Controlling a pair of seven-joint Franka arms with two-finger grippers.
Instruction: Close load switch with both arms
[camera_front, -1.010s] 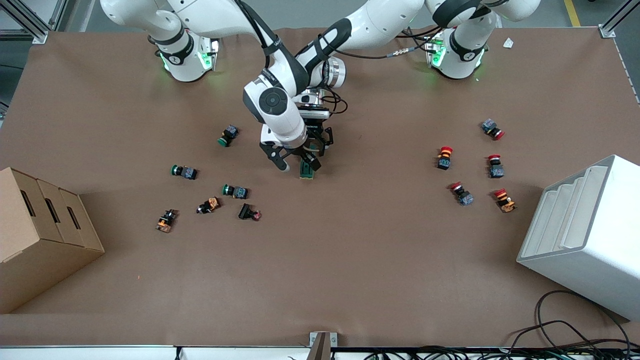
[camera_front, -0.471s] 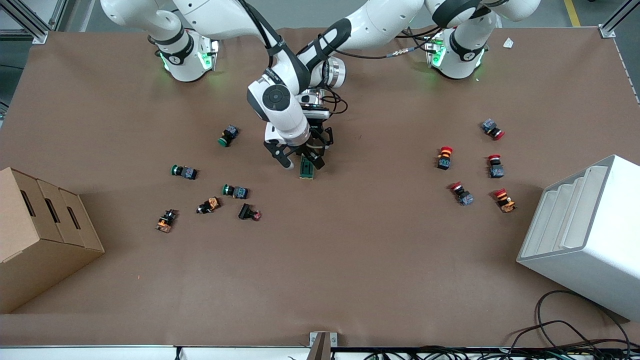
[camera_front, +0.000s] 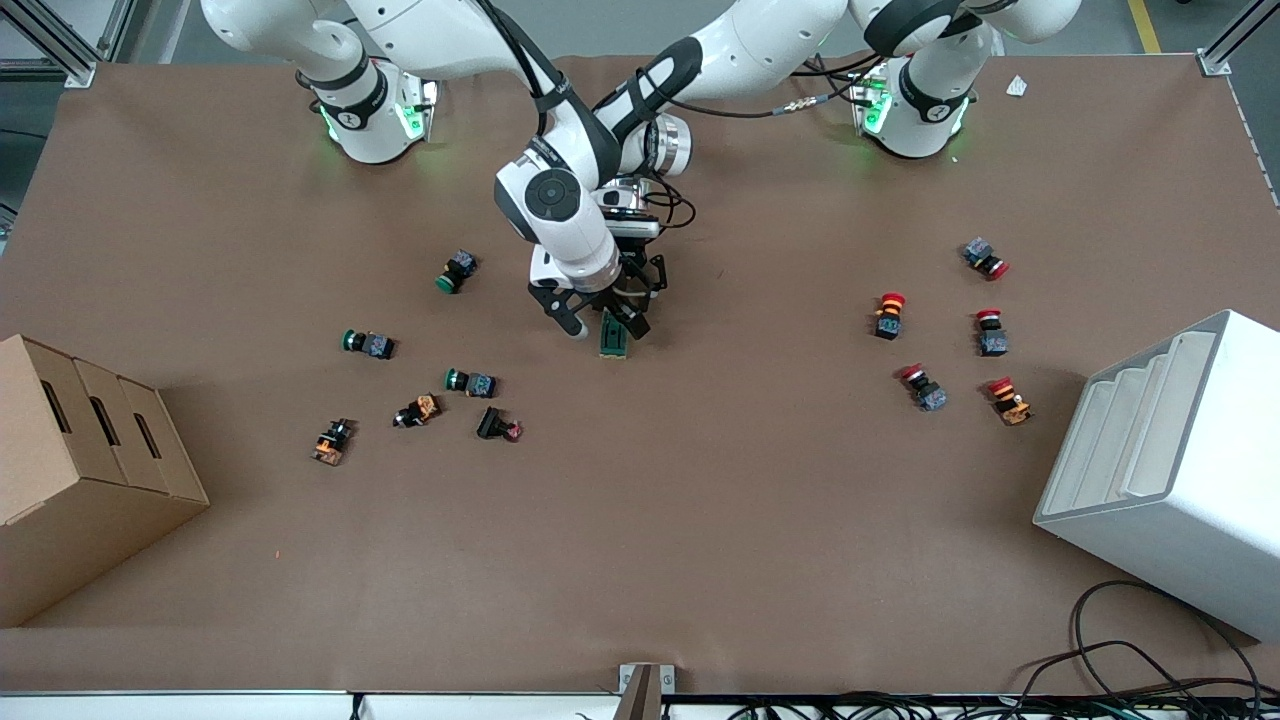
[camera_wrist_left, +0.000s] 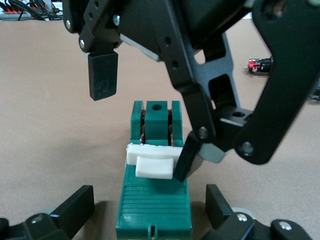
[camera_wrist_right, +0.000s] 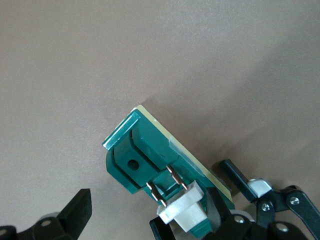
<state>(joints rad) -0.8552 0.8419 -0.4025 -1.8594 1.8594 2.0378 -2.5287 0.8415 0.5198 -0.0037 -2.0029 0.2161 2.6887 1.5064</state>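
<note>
Both arms are bent down over mid-bench. The right claw (camera_front: 597, 326) is spread, one finger touching the load switch's (camera_front: 613, 338) white lever (camera_wrist_left: 154, 162); the left claw (camera_wrist_left: 150, 207) is spread around the switch.

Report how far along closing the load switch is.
Done: both grippers are at the load switch mid-table. In hand: the left gripper straddles its green body, fingers open; one finger of the right gripper touches the white lever. The lever looks pressed down, not raised.

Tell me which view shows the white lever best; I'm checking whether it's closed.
The left wrist view: the lever lies across the load switch, a finger beside it. The right wrist view shows it partly; the front view hides it.
</note>
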